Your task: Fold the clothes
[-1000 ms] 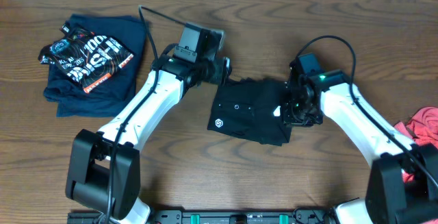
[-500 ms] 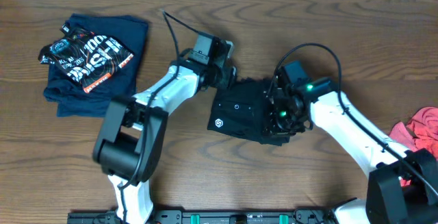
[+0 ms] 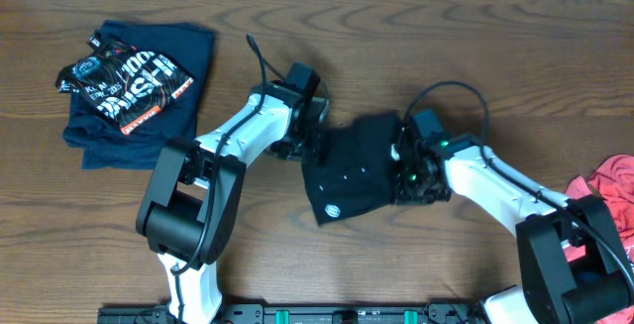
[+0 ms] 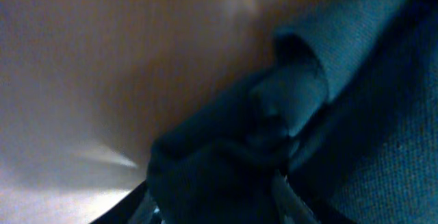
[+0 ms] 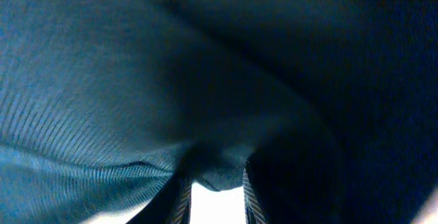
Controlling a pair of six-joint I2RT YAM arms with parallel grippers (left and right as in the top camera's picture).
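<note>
overhead: looks straight down, far, whole tabletop [image 3: 297,265]
wrist views: pressed close against clothes [image 4: 369,135]
shared: the clothes

Overhead: bright, even light from above. Worktop [image 3: 327,265] grain is crisp, with only soft short shadows beside the arms [image 3: 248,131]. I lose the folds of the black clothes [image 3: 357,170] (too dark to read). Left wrist: dim and partly out of focus, a warm haze with one pale glare streak lower left. Right wrist: dark; weave sharp at left, smeared at right, blown-out white spots top and bottom.
</note>
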